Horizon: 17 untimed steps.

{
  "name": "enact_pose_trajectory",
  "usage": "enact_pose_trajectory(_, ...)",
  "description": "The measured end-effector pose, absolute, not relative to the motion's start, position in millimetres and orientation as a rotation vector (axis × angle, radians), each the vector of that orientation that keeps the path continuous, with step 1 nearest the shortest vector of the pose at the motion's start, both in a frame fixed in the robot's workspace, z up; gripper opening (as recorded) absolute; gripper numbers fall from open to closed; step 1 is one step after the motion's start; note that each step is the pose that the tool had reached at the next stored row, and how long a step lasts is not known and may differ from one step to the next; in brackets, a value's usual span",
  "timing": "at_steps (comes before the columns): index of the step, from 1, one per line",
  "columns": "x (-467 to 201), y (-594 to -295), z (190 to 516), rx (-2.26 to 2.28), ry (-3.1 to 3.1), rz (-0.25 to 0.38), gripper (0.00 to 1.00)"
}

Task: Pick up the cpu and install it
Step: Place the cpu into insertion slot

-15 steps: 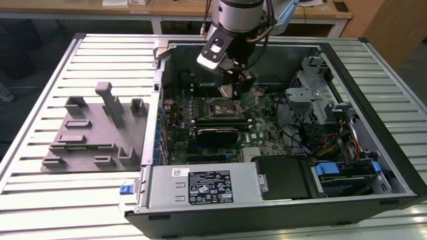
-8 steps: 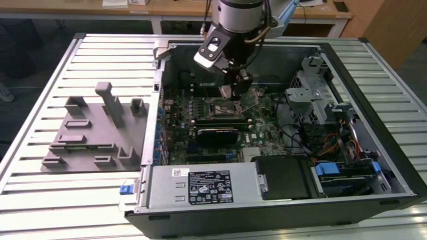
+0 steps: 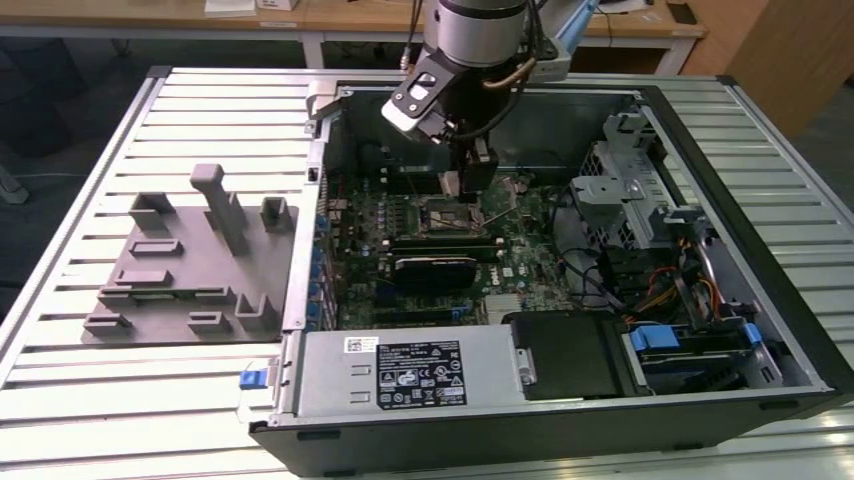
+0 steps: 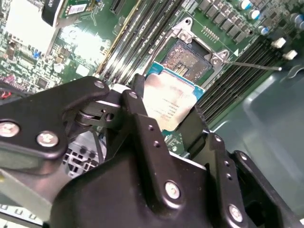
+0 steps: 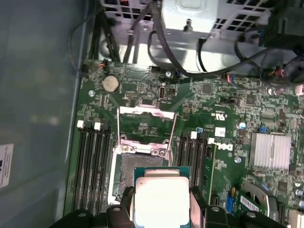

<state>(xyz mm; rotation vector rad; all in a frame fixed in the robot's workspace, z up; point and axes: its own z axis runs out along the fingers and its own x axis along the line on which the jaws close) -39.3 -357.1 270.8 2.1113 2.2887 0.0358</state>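
The cpu [image 4: 167,102] is a flat square chip with a silvery top plate and a thin green rim, also seen as the cpu [image 5: 161,197] in the first wrist view. My gripper [image 4: 164,118] is shut on it, one black finger [image 4: 137,102] at each side edge. It hangs just above the open socket [image 4: 187,59] on the green motherboard [image 5: 228,123], whose load plate [image 5: 145,126] stands raised. In the exterior view my gripper [image 3: 461,180] reaches down inside the open computer case [image 3: 747,250], above the socket [image 3: 447,213].
Dark memory slots [image 5: 92,166] flank the socket on both sides. A grey power supply box [image 3: 400,372] sits at the case's near edge, a drive cage [image 3: 627,170] and cables on the exterior view's right. A grey fixture block [image 3: 187,265] lies on the slatted table.
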Motion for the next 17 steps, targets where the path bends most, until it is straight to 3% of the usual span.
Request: enact_pose_trajectory(17,-39.3,-357.1,257.4,2.178,2.224,0.035,0.54)
